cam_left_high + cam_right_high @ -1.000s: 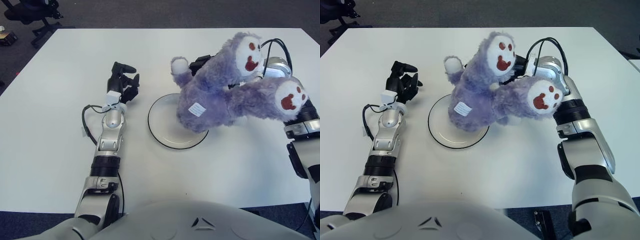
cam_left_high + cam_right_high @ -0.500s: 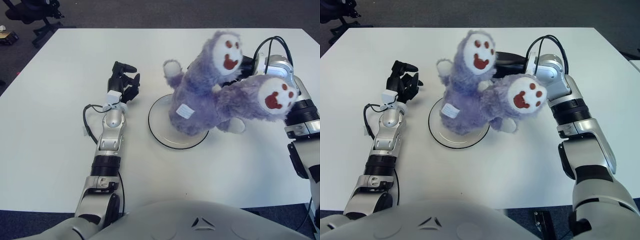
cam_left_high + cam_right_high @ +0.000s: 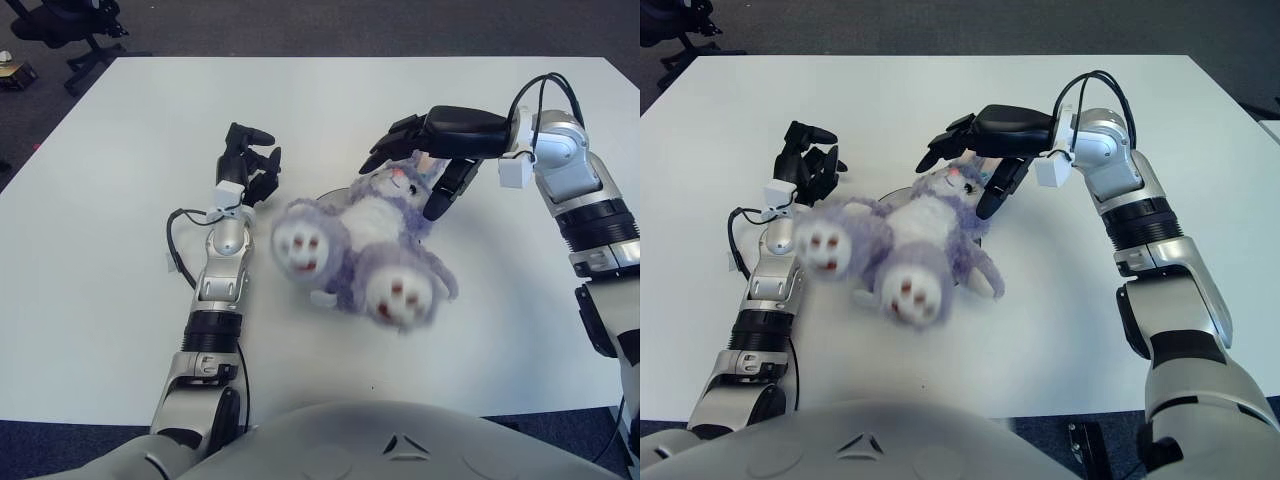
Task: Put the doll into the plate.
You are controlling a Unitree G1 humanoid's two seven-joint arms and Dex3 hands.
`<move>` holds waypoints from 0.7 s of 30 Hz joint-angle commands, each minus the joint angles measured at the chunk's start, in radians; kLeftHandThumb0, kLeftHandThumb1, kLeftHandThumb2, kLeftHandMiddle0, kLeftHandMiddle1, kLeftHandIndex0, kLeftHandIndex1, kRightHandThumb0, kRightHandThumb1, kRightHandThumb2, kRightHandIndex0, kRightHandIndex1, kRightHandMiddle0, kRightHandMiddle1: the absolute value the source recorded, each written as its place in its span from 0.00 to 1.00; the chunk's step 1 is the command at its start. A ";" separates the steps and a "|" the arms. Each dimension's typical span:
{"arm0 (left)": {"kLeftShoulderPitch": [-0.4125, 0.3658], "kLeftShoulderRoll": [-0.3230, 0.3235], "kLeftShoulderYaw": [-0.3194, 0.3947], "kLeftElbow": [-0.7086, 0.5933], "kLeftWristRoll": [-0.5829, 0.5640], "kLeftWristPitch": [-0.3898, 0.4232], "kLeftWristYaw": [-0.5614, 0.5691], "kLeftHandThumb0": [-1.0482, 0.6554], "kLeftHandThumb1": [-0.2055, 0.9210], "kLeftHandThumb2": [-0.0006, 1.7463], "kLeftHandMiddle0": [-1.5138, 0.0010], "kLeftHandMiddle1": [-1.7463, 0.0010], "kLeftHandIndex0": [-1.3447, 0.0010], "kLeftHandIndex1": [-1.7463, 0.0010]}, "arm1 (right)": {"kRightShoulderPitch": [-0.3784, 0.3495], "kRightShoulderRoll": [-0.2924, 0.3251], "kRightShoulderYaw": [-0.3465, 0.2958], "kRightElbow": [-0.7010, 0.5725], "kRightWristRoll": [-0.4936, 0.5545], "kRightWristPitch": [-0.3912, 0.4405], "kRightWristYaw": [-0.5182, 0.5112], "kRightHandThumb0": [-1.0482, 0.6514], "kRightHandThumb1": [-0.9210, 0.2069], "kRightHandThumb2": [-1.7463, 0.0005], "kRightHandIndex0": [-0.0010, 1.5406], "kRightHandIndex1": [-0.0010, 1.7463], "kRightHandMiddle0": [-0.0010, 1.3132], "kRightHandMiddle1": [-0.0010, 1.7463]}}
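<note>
Right hand (image 3: 425, 150) fingers (image 3: 385, 152) spread, clear above doll (image 3: 355, 245); doll on back covering plate (image 3: 330, 196). Left hand (image 3: 248, 160) idle beside, fingers curled, empty.

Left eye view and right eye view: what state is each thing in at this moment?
Purple plush doll: lying on its back over the plate, feet toward the robot, no fingers closed on it.
White round plate: on the table, almost wholly covered by the doll.
Right hand: fingers spread, above the doll's head, holding nothing.
Left hand: idle, left of the doll, holding nothing.
White table: bears everything.
</note>
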 commanded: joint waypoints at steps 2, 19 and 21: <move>-0.011 0.000 -0.001 0.004 0.013 -0.006 0.013 0.41 1.00 0.27 0.59 0.05 0.82 0.03 | 0.000 -0.011 -0.007 0.006 0.006 -0.012 0.010 0.44 0.00 0.95 0.32 0.00 0.36 0.10; -0.012 -0.002 -0.005 0.001 0.018 -0.002 0.020 0.41 1.00 0.27 0.59 0.04 0.82 0.03 | -0.001 -0.020 -0.008 0.005 -0.036 -0.019 0.001 0.40 0.00 0.92 0.28 0.00 0.35 0.07; -0.012 -0.002 -0.005 0.001 0.018 -0.002 0.020 0.41 1.00 0.27 0.59 0.04 0.82 0.03 | -0.001 -0.020 -0.008 0.005 -0.039 -0.020 -0.001 0.39 0.00 0.91 0.28 0.00 0.35 0.07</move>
